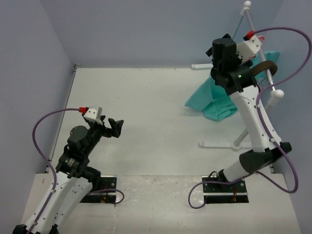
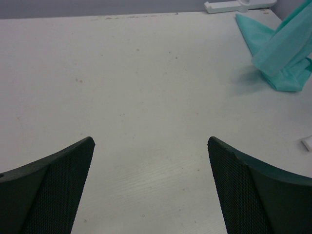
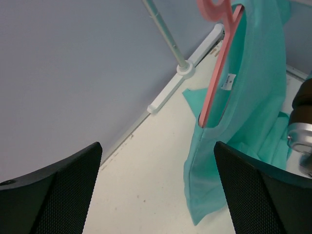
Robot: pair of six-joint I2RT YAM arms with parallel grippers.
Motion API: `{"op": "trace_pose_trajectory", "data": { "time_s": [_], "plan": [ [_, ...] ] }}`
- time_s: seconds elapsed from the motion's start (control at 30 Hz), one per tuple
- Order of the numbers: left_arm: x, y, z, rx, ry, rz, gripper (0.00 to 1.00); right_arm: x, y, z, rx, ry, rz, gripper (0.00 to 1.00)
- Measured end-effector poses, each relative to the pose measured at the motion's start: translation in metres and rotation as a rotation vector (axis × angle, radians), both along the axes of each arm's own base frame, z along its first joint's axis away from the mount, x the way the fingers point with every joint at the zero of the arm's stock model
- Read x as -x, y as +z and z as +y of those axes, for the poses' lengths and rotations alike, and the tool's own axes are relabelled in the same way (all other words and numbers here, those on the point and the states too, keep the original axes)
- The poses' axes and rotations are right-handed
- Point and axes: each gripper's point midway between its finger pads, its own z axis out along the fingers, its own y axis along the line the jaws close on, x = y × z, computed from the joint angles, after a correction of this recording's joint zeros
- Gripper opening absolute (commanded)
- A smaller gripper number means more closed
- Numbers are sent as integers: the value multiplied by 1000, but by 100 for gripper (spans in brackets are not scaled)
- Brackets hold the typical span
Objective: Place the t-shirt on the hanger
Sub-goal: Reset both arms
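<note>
Surface (image 1: pixel 146 107): a pale, lightly speckled top is seen, bounded by blue-grey walls; both arm bases are bolted at its 6 o'clock edge.
Rack (image 1: pixel 253 24): a white tubular frame is set at about 2 o'clock in the top view, with one foot along the far wall and another lying nearer the right arm.
T-shirt (image 3: pixel 253 97): the teal cloth is found at 2 o'clock on the surface, beside the rack. Its upper part is held up by the hanger and its lower part is bunched on the surface.
Hanger (image 3: pixel 219 73): one pink arm is passed into the neck opening, where a small label is shown. What the hook is caught on cannot be told.
Headphones (image 1: pixel 265 67): a brown band is seen at the rack, at 3 o'clock of the t-shirt.
Right hand (image 3: pixel 157 146): it is raised near the hanger and spread wide, and nothing is gripped.
Left hand (image 2: pixel 150 142): it is held over bare surface at 8 o'clock, spread wide, and nothing is gripped.
</note>
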Motion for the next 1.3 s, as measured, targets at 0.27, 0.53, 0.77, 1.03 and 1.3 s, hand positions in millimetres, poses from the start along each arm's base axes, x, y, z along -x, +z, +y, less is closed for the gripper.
{"op": "trace_pose_trajectory", "data": {
  "time_s": [0.27,0.53,0.77,1.03,1.3],
  "plan": [
    [-13,-8,60,-25,378,75,100,72,-4,49,75,475,-16,99],
    [-3,17,116,-12,706,45,100,186,-37,44,188,816,-94,99],
    [11,26,130,16,758,-9,100,245,-39,-10,242,695,-221,99],
    [18,20,118,-14,638,-42,100,245,-109,-34,308,601,-50,99],
    [22,28,108,-39,543,-83,100,248,-123,-37,306,589,-53,99]
  ]
}}
